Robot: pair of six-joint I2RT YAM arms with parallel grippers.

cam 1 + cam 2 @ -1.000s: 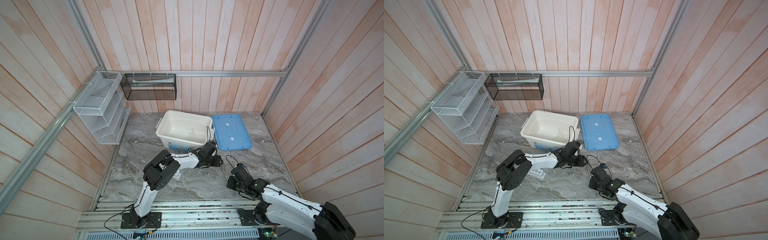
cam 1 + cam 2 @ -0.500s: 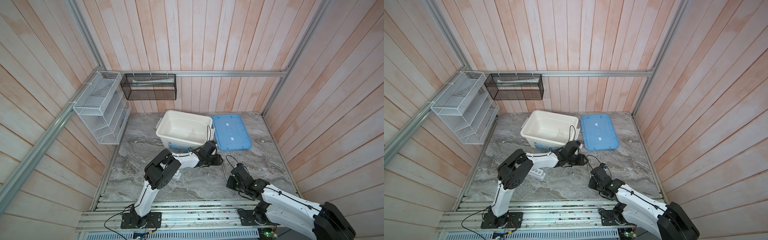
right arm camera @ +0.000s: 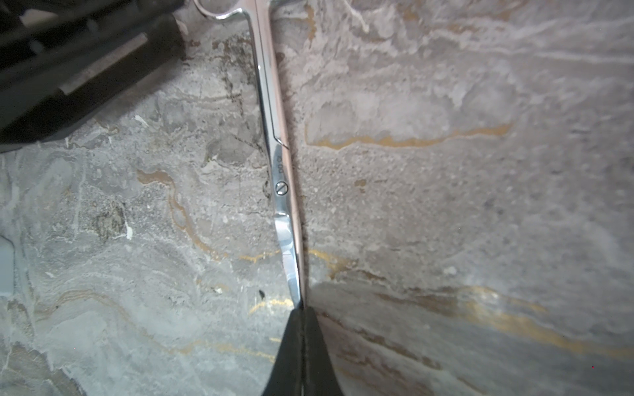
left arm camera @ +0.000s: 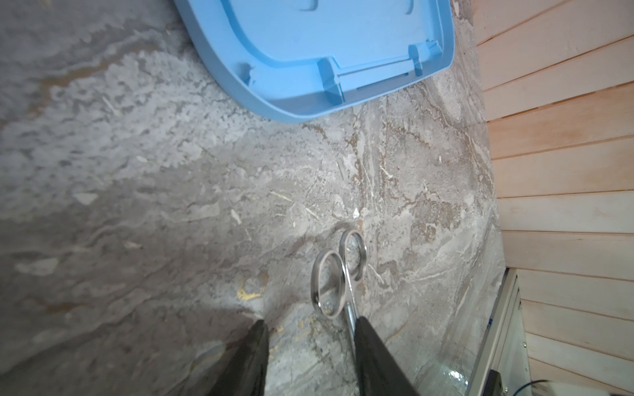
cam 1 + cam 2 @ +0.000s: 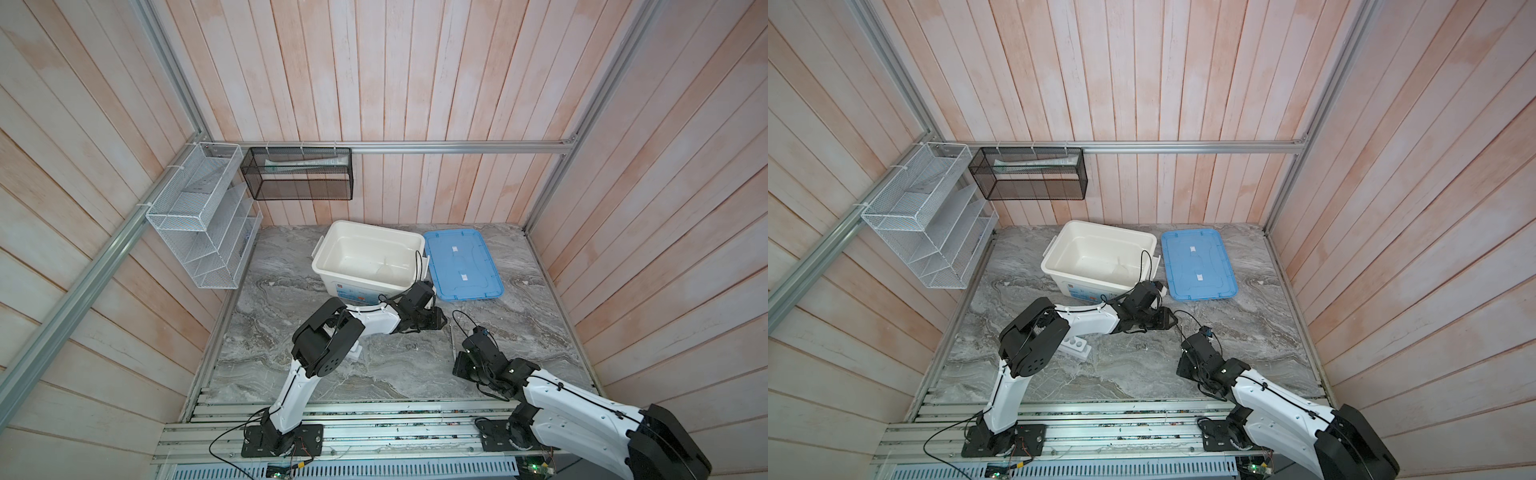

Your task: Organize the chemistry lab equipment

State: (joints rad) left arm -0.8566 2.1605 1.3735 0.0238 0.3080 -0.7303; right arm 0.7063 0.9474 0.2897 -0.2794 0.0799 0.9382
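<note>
The left gripper (image 4: 310,325) stands parted, the right gripper (image 3: 301,308) fully closed.

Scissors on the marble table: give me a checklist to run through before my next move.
1. Right gripper shut on the scissors at the blade tip: ok.
2. Left gripper open, jaws either side of the shank next to the finger rings: ok.
3. Shank centred between the left fingers: not ok, it lies against one finger.
4. Blades closed together: ok.
5. Scissors clear of the marble table: cannot tell.
6. Blue lid off the white bin: ok.
</note>
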